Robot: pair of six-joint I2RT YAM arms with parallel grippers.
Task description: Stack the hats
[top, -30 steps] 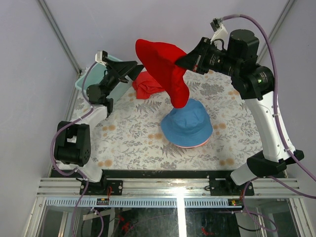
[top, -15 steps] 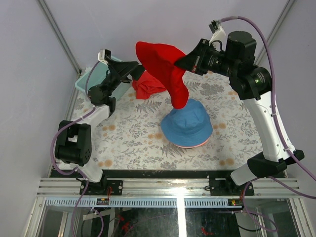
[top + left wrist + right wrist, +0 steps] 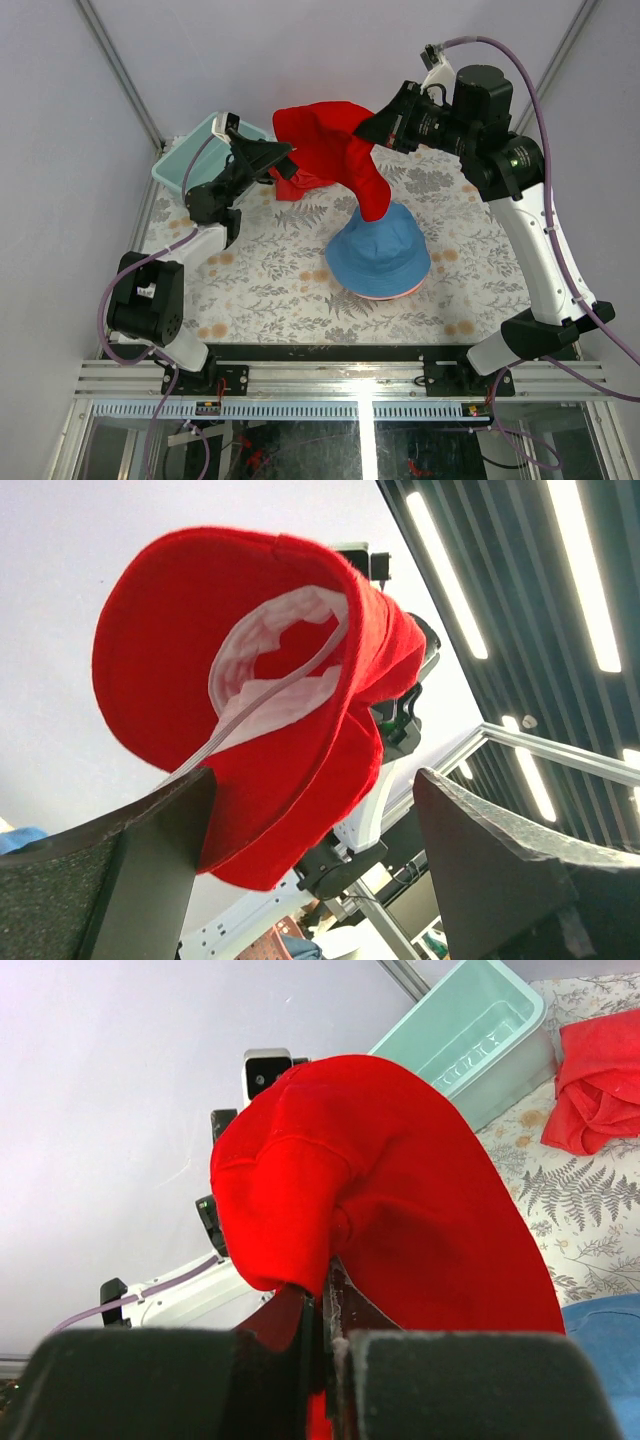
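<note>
Seen from above, the right gripper [image 3: 364, 127] pinches the crown of a red hat [image 3: 330, 145] and holds it in the air. The hat's lower end hangs over the 12 o'clock side of a blue hat [image 3: 378, 255], which rests mid-table. A pink hat [image 3: 388, 297] shows only as a rim beneath the blue hat at 6 o'clock. The left gripper [image 3: 283, 158], fingers spread, faces the red hat from 9 o'clock.

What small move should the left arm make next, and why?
Probably: push the left gripper slightly forward and close it on the free brim of the red hat. The right gripper pinches the crown, so the hat hangs folded over the blue hat; the left jaws stand open near the brim.
</note>
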